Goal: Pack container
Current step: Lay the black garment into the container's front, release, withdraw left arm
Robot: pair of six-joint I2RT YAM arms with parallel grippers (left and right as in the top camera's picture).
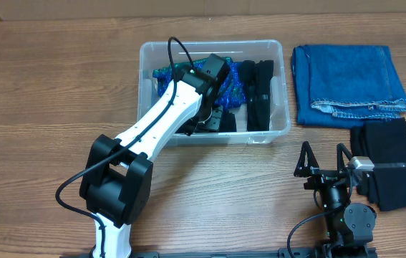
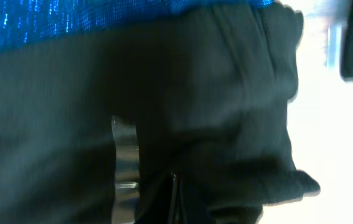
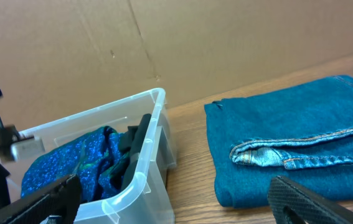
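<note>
The clear plastic container (image 1: 286,93) stands at the back middle of the table; it also shows in the right wrist view (image 3: 142,180). It holds a sparkly blue garment (image 1: 165,75) and black garments (image 1: 260,93). My left gripper (image 1: 206,122) reaches down inside the container. Its wrist view is filled with black garment (image 2: 213,112), and the jaws (image 2: 175,205) look shut on it. Blue sparkly cloth (image 2: 51,25) lies above. My right gripper (image 1: 324,159) is open and empty near the front edge, to the right of the container (image 3: 179,208).
Folded blue jeans (image 1: 349,79) lie right of the container, also in the right wrist view (image 3: 288,124). A folded black garment (image 1: 392,161) lies in front of the jeans, beside my right gripper. A cardboard wall (image 3: 164,43) stands behind the table.
</note>
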